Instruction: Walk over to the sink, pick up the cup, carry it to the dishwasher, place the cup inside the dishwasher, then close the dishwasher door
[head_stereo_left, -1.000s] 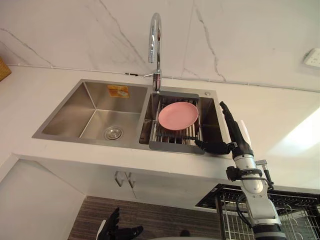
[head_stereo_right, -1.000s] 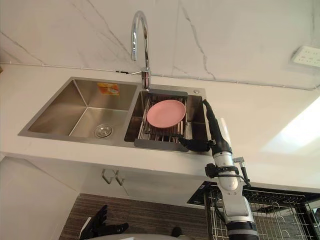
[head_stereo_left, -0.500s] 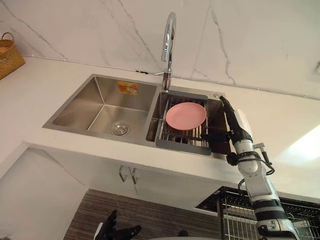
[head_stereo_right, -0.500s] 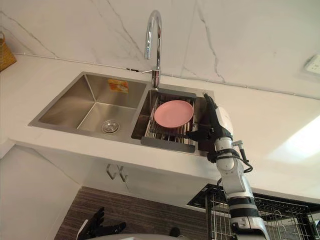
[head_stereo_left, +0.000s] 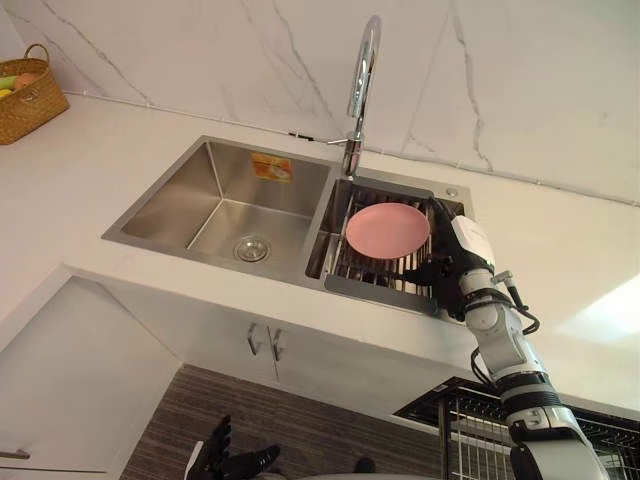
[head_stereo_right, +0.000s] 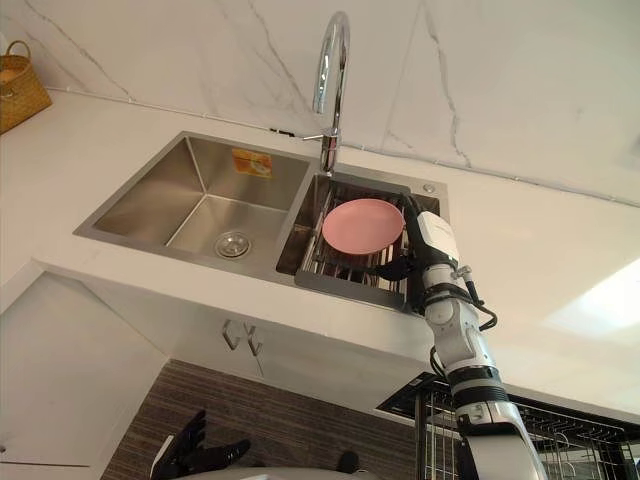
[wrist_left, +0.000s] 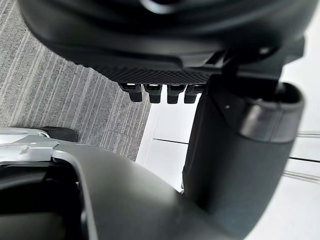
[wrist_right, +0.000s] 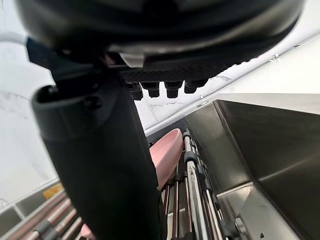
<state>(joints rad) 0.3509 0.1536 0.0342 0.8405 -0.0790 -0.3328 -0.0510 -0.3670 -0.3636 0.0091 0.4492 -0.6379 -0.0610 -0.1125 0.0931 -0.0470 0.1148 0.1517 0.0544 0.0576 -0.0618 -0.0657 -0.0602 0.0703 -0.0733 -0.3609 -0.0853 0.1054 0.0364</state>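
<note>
A shiny steel sink (head_stereo_left: 200, 200) with two bowls sits in a white stone counter (head_stereo_left: 90, 180). A tall curved silver tap (head_stereo_left: 362, 70) stands behind the middle of it. A grey metal drying rack (head_stereo_left: 372, 284) lies in the right bowl. A round pink plate (head_stereo_left: 387, 230) rests on top of the rack.

The right hand (head_stereo_left: 453, 272) is at the right side of that bowl, just beside the rack. Its fingers (head_stereo_left: 438, 215) are straight and point level toward the back wall, above the rack's right edge. Its thumb (head_stereo_left: 420, 271) sticks out sideways by the rack's near corner. The hand holds nothing. From the right wrist, the plate and the rack bars show past the thumb, with the steel wall of the bowl next to them. I cannot tell where the cup is.

The left hand (head_stereo_left: 232, 464) hangs low over the grey striped floor (head_stereo_left: 320, 420). Its fingers are loosely spread and hold nothing.

A black wire dishwasher rack (head_stereo_right: 580, 440) shows under the counter on the right, near the right arm. A brown woven basket (head_stereo_left: 30, 95) stands on the counter far to the left.
</note>
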